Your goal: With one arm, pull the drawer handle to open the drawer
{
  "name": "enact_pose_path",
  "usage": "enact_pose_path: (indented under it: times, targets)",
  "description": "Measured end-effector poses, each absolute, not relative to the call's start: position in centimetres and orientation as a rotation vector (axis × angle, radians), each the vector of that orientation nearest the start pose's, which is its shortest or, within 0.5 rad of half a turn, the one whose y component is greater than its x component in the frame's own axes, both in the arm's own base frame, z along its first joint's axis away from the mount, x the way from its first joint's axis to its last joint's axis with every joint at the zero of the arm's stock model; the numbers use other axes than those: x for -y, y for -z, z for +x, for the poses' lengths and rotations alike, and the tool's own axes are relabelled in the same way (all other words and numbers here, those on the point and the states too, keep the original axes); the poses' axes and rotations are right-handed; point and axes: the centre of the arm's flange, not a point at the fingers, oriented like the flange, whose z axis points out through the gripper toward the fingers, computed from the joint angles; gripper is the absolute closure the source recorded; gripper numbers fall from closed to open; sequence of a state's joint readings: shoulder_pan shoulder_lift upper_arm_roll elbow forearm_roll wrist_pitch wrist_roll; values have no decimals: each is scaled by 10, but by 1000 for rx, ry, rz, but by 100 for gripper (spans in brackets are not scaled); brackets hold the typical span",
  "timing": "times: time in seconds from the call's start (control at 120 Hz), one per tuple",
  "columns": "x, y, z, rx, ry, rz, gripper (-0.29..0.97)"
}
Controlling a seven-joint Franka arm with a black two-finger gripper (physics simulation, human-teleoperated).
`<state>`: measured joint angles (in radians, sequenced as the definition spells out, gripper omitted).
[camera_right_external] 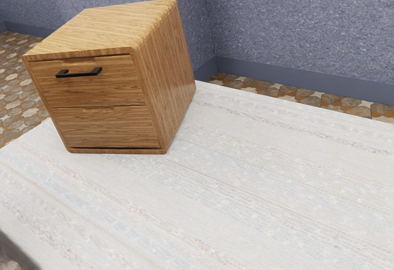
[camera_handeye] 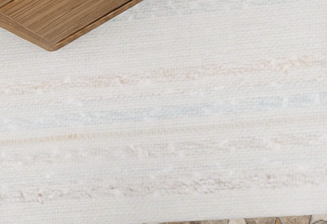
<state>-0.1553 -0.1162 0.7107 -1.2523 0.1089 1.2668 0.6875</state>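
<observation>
The drawer [camera_right_external: 92, 84] is seen as the upper of two fronts in a wooden cabinet [camera_right_external: 161, 67], and its front is seen lying flush with the cabinet's face, so it is shut. A black bar handle [camera_right_external: 79, 72] is fixed level across the upper part of that front, nearer the front's side at the exterior view's left. A lower drawer [camera_right_external: 108, 125] is set directly beneath, also flush, and no handle can be made out on it. The cabinet is placed upright at the counter's far corner toward the exterior view's left, with its base flat on the counter [camera_right_external: 258, 178] and its drawer side turned toward the counter's edge at that same side. The counter is covered in a pale woven cloth with faint stripes. Beyond its edges a patterned tile floor [camera_right_external: 12, 91] is seen, and a grey-blue wall [camera_right_external: 295, 18] is set behind. In the wrist view a corner of the cabinet [camera_handeye: 66, 9] is shown above the striped counter [camera_handeye: 163, 132]. How far the end effector is open cannot be told, nor whether anything is held.
</observation>
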Motion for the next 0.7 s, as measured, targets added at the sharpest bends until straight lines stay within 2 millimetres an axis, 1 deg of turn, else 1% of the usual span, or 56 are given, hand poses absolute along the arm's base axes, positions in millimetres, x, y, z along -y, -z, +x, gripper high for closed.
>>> enact_pose_path:
  times: [0.067,0.167,0.2,0.217,0.25,0.275,0.3,0.325,0.358,0.408,0.475,0.508,0.542,0.608,0.667,0.7]
  targets:
    - [-286,-781,382,-196,86,-3053,0]
    - [-282,-781,381,-271,78,-3057,0]
    - [-277,-779,384,-310,79,-3071,0]
    - [-277,-774,386,-328,84,-3092,0]
    - [-292,-757,380,-311,93,-3169,0]
    - [-309,-743,372,-271,108,-3233,0]
    - [-323,-734,363,-234,129,-3280,0]
    - [-330,-729,358,-217,146,-3307,0]
    - [-332,-726,357,-226,152,-3320,0]
    - [-321,-729,366,-288,135,-3293,0]
    - [-282,-748,392,-468,100,-3179,0]
    - [-270,-756,398,-526,95,-3133,0]
    - [-266,-761,400,-551,91,-3101,0]
    - [-268,-769,397,-565,84,-3044,0]
    - [-251,-783,401,-633,76,-2929,0]
    - [-247,-791,399,-650,80,-2877,0]
